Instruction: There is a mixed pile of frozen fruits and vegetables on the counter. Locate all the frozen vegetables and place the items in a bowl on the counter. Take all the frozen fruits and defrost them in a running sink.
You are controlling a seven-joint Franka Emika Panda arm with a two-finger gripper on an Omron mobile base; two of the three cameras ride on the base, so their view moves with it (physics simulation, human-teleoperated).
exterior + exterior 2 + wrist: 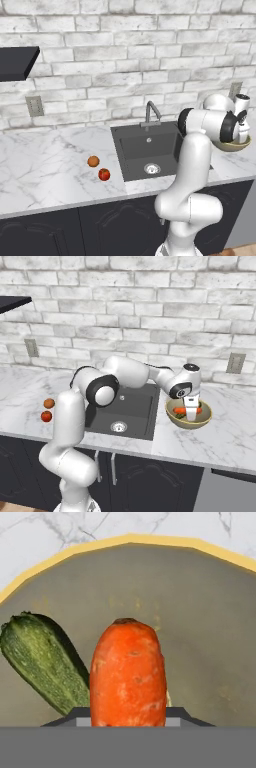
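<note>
My gripper (191,416) reaches down into the tan bowl (205,419) on the counter right of the sink, shut on the orange carrot (129,667). In the hand view the carrot stands between my fingertips (76,714), low over the bowl's floor (200,627). The dark green stick (45,662) lies in the bowl just left of it. The dull orange ball (93,161) and the shiny red ball (104,174) sit on the white marble counter (45,170) left of the black sink (137,145). In the left base view the arm hides most of the bowl (235,146).
A curved grey faucet (151,112) stands behind the basin, with no water visible, and a round silver drain (118,427) sits in the sink's floor. Wall outlets (234,363) are on the brick wall. A dark shelf (17,62) hangs at the upper left.
</note>
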